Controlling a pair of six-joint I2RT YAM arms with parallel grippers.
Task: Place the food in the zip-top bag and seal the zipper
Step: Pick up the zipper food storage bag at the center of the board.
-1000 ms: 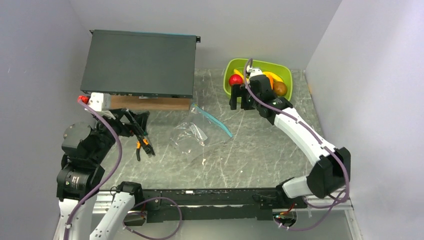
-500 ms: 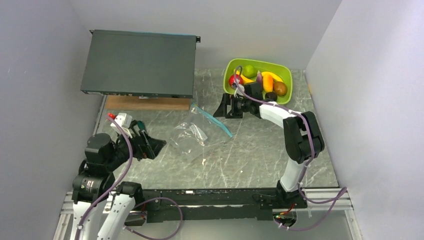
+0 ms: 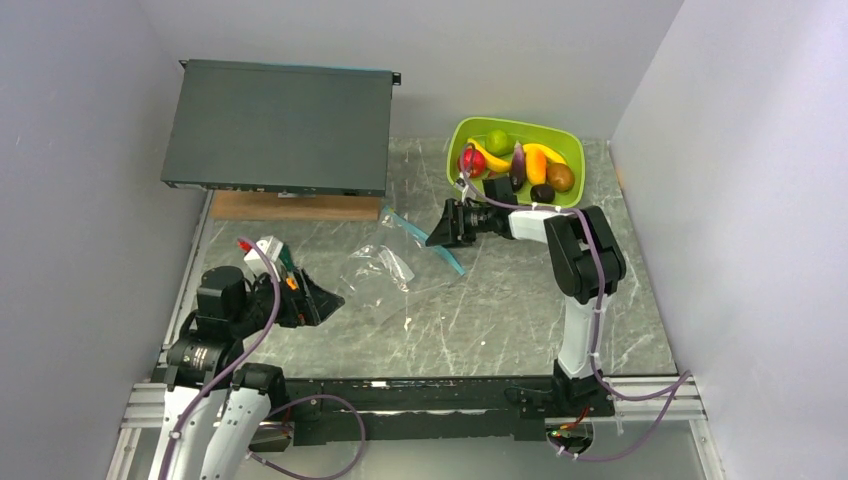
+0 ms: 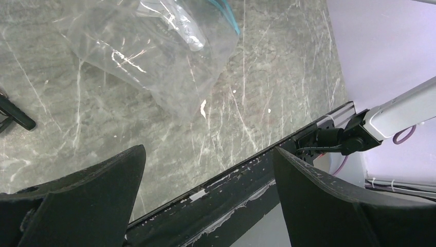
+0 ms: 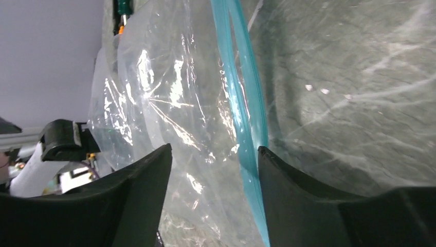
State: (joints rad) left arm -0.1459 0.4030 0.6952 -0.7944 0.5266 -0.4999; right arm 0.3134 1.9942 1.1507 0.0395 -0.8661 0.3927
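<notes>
The zip-top bag lies flat near the middle of the bench, with no food in it that we can see. The food sits in the green tub at the far right. The zipper runs diagonally, from far-left to near-right, along the bag's edge toward the tub. Our right end effector is the nearer one. In its wrist view the jaws stand apart and astride the mouth, grasping nothing yet, and the teal strip passes lengthwise between them, close to the right-hand finger. We judge the next move is a pinch on that lip. Our left end effector is released wide and empty, beside the bag's closed end.
</notes>
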